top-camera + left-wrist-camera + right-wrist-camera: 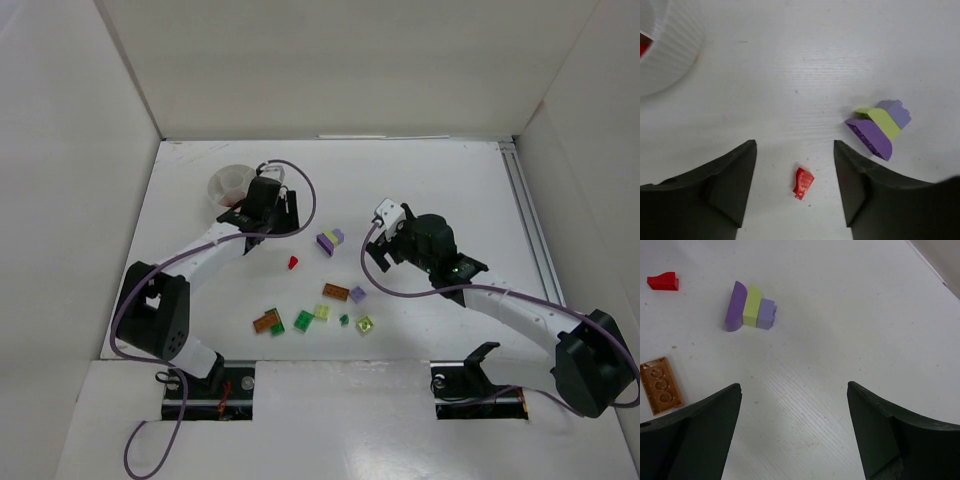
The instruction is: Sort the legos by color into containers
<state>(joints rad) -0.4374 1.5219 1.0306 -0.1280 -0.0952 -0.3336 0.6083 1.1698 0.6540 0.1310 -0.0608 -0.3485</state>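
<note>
A plain white tabletop (450, 200) boxed in by white walls set the stage. The legos lay loose on it, none lifted. A small red wedge-shaped brick (803, 183) sat right between the dark fingers of the left gripper (795, 143), whose jaws were spread wide and held nothing. It looked lined up on that piece as the next pick.

Up and to the right in that wrist view lay a three-brick stack (878, 127): a purple curved piece, a yellow-green slice and a lilac studded block, pressed together on their side. That meant trouble for colour sorting, since the clump would likely need splitting.

Nearer the arm bases came the scatter:
- an orange flat plate (335, 291)
- a small lilac brick (358, 294)
- an orange-and-green pair (269, 322), the two touching
- a bright green square (303, 321)
- a yellow-green brick (322, 312)
- a translucent yellow-green piece (365, 324)
- a tiny dark green bit (344, 320), too small to read

The round white ribbed dish (215, 180) stood far left, beside the left wrist, which hid part of its rim from above. The wrist camera cropped it too, showing only a sliver of red inside. Dividers could be made out from above.

The right gripper (794, 385) hung over bare table, fingers parted and empty. It was most likely held clear so the left arm had room.
</note>
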